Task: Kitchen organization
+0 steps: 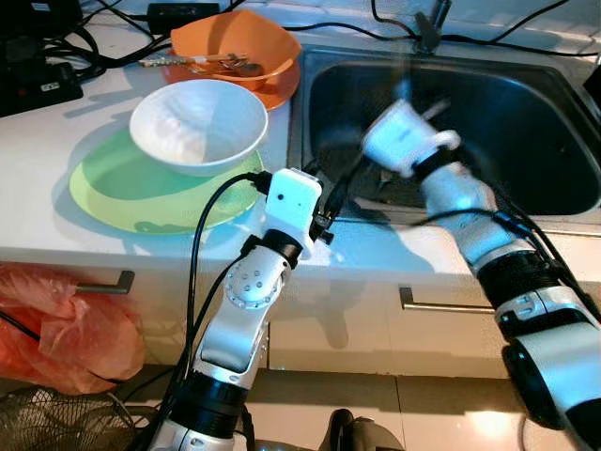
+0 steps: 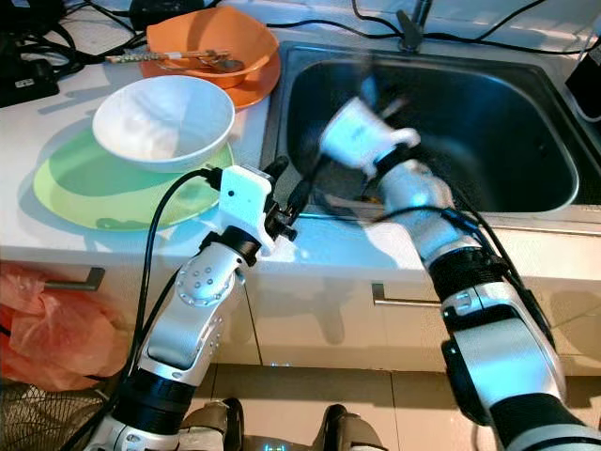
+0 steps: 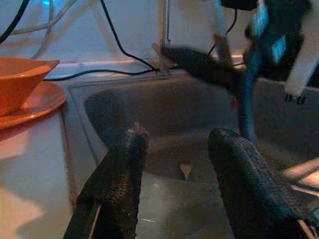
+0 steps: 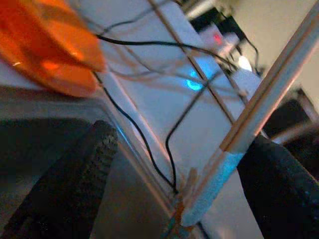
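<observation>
Over the sink (image 1: 526, 141), our right end effector (image 4: 174, 179) is spread open, chopsticks (image 4: 259, 119) loose between its fingers. Our left end effector (image 3: 174, 164) hovers spread at the worktop (image 1: 56, 132) edge

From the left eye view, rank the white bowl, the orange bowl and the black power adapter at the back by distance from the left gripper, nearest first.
From the left gripper, at the sink's front edge:
1. White bowl, on the green plate just to its left.
2. Orange bowl, farther back on the counter.
3. Black power adapter, at the counter's back edge behind the orange bowl.
</observation>
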Motion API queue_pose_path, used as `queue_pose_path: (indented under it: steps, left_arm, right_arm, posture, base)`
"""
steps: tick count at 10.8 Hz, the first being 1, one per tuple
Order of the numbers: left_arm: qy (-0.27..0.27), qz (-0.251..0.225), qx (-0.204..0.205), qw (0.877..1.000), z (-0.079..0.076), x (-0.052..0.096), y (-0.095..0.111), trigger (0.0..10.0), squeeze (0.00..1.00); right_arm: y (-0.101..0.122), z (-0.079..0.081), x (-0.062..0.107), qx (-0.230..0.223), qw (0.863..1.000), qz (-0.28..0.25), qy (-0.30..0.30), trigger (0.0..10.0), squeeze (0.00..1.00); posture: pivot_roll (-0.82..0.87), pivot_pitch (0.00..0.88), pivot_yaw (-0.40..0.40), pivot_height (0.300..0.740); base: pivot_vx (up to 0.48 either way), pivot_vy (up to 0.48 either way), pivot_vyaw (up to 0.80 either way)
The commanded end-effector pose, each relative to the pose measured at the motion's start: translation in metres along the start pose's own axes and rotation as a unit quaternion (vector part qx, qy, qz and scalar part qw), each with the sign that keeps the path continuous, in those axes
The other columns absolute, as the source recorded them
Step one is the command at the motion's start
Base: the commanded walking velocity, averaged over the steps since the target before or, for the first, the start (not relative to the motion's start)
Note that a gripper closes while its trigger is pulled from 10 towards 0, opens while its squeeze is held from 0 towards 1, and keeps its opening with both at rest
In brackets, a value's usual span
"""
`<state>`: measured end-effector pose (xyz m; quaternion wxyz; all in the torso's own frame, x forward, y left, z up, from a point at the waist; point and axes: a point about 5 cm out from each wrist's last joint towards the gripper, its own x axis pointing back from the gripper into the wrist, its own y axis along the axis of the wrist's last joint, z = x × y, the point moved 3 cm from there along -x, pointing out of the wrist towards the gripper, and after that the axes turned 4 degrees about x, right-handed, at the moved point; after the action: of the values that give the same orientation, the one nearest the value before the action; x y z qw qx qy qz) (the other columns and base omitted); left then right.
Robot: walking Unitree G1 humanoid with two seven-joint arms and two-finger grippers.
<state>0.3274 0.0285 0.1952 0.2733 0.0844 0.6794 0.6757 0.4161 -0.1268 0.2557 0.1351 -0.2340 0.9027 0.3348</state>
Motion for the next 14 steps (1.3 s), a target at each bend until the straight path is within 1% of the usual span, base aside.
queue_pose_path:
  steps: [1,2,3,4,5,6,7,8,9,10,11,12,13,14]
  left_arm:
    - [-0.007,0.029,0.005,1.000,-0.005,0.001,-0.014,10.0,0.00]
    - [-0.007,0.028,0.005,1.000,-0.005,0.001,-0.014,10.0,0.00]
    - [-0.006,0.028,0.004,1.000,-0.005,0.001,-0.014,10.0,0.00]
    - [-0.006,0.028,0.004,1.000,-0.005,0.001,-0.014,10.0,0.00]
    - [-0.006,0.028,0.004,1.000,-0.005,0.001,-0.014,10.0,0.00]
    - [-0.006,0.028,0.005,1.000,-0.005,0.001,-0.014,10.0,0.00]
    - [-0.007,0.028,0.005,1.000,-0.005,0.001,-0.014,10.0,0.00]
    - [-0.008,0.027,0.005,1.000,-0.006,0.001,-0.014,10.0,0.00]
    - [-0.008,0.027,0.006,1.000,-0.006,0.001,-0.014,10.0,0.00]
    - [-0.008,0.027,0.005,1.000,-0.006,0.001,-0.014,10.0,0.00]
    - [-0.007,0.026,0.004,1.000,-0.006,0.001,-0.014,10.0,0.00]
    - [-0.006,0.026,0.004,1.000,-0.005,0.001,-0.013,10.0,0.00]
    - [-0.005,0.026,0.003,1.000,-0.005,0.001,-0.013,10.0,0.00]
    - [-0.005,0.026,0.002,1.000,-0.004,0.001,-0.013,10.0,0.00]
  right_arm:
    - [-0.006,-0.014,-0.005,-0.071,0.996,0.032,-0.034,10.0,0.00]
    - [-0.026,-0.025,-0.005,-0.253,0.957,0.104,-0.094,10.0,0.00]
    - [-0.037,-0.026,-0.004,-0.351,0.919,0.137,-0.119,10.0,0.00]
    - [-0.053,-0.023,0.000,-0.492,0.839,0.181,-0.148,10.0,0.00]
    - [-0.067,-0.018,0.005,-0.617,0.737,0.213,-0.174,10.0,0.00]
    - [-0.070,-0.019,0.006,-0.644,0.713,0.214,-0.176,10.0,0.00]
    - [-0.069,-0.024,0.005,-0.621,0.736,0.208,-0.169,10.0,0.00]
    - [-0.067,-0.032,0.003,-0.582,0.771,0.201,-0.161,10.0,0.00]
    - [-0.062,-0.040,0.001,-0.529,0.813,0.187,-0.153,10.0,0.00]
    - [-0.056,-0.046,-0.002,-0.502,0.835,0.169,-0.148,10.0,0.00]
    - [-0.039,-0.056,-0.009,-0.469,0.863,0.119,-0.143,10.0,0.00]
    - [-0.028,-0.062,-0.012,-0.439,0.883,0.089,-0.140,10.0,0.00]
    - [-0.008,-0.069,-0.016,-0.396,0.908,0.039,-0.130,10.0,0.00]
    - [0.005,-0.070,-0.014,-0.381,0.916,0.012,-0.127,10.0,0.00]
  posture:
    - [0.15,0.166,-0.063,0.740]
    - [0.15,0.164,-0.064,0.740]
    - [0.15,0.162,-0.064,0.740]
    - [0.15,0.159,-0.065,0.740]
    - [0.15,0.157,-0.065,0.740]
    - [0.15,0.154,-0.065,0.740]
    - [0.15,0.152,-0.065,0.740]
    - [0.14,0.151,-0.067,0.740]
    - [0.15,0.153,-0.067,0.740]
    - [0.15,0.155,-0.068,0.740]
    - [0.15,0.162,-0.067,0.740]
    - [0.15,0.163,-0.067,0.740]
    - [0.14,0.166,-0.066,0.740]
    - [0.14,0.170,-0.066,0.740]
  base:
    - [0.000,0.000,0.00]
    - [0.000,0.000,0.00]
    - [0.000,0.000,0.00]
    - [0.000,0.000,0.00]
    - [0.000,0.000,0.00]
    - [0.000,0.000,0.00]
    - [0.000,0.000,0.00]
    - [0.000,0.000,0.00]
    - [0.000,0.000,0.00]
    - [0.000,0.000,0.00]
    - [0.000,0.000,0.00]
    - [0.000,0.000,0.00]
    - [0.000,0.000,0.00]
    - [0.000,0.000,0.00]
